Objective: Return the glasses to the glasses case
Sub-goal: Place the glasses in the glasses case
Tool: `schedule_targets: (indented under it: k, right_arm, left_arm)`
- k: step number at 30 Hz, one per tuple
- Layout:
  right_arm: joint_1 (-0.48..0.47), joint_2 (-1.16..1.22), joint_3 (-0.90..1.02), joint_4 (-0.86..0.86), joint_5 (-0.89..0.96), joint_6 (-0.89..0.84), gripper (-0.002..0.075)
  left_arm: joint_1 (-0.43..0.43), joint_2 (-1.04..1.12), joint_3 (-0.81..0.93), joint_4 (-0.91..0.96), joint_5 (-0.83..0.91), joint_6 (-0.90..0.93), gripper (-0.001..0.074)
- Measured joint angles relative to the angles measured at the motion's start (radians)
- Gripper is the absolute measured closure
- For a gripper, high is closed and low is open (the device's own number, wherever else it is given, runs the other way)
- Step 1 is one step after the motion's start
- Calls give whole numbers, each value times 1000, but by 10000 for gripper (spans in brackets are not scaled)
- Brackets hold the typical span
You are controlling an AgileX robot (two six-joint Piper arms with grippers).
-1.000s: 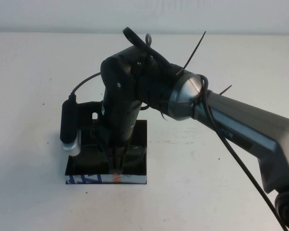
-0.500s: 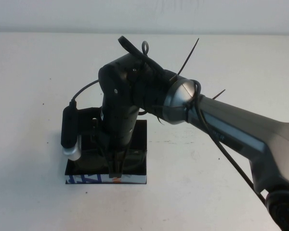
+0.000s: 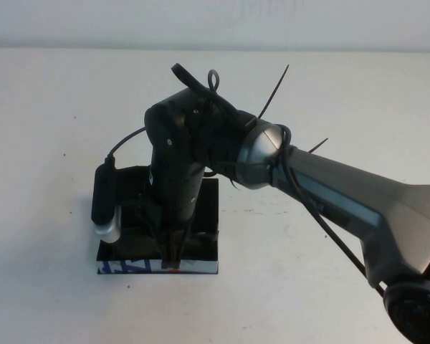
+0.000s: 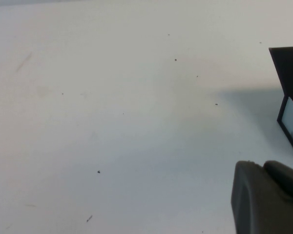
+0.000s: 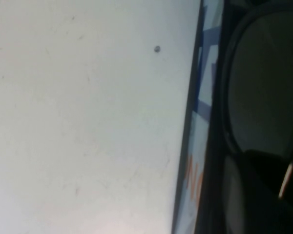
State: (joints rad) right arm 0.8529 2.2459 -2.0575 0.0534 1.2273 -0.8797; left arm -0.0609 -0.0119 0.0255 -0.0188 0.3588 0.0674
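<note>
The black glasses case (image 3: 206,208) lies open on the white table, its blue, white and orange front edge (image 3: 129,266) toward me. My right gripper (image 3: 173,259) points straight down into the case near that front edge, shut on the glasses, which the arm mostly hides in the high view. In the right wrist view a dark-framed lens of the glasses (image 5: 263,83) sits just inside the patterned edge of the case (image 5: 200,161). My left gripper (image 4: 271,195) is out of the high view; its wrist view shows it shut beside a corner of the case (image 4: 289,73).
The right arm's body (image 3: 330,193) stretches from the lower right across the table over the case. Its wrist camera (image 3: 104,197) hangs over the case's left side. White table (image 3: 330,86) surrounds the case on all sides.
The right arm has sunk lower, bringing the gripper tips down to the case's front edge. The case has not moved.
</note>
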Motion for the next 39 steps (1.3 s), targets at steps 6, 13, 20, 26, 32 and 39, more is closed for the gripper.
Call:
schedule_targets:
  k: [6, 13, 20, 26, 32, 39]
  right_arm:
    - [0, 26, -46, 0, 0, 15, 677]
    - [0, 31, -52, -6, 0, 15, 678]
    - [0, 34, -52, -14, 0, 15, 678]
    - [0, 54, -52, -18, 0, 8, 678]
    - [0, 54, -52, -19, 0, -1, 678]
    - [0, 54, -52, -19, 0, -1, 659]
  left_arm:
    - [0, 0, 0, 0, 0, 0, 736]
    - [0, 0, 0, 0, 0, 0, 736]
    - [0, 0, 0, 0, 0, 0, 736]
    - [0, 0, 0, 0, 0, 0, 736]
    - [0, 0, 0, 0, 0, 0, 736]
    - [0, 0, 0, 0, 0, 0, 736]
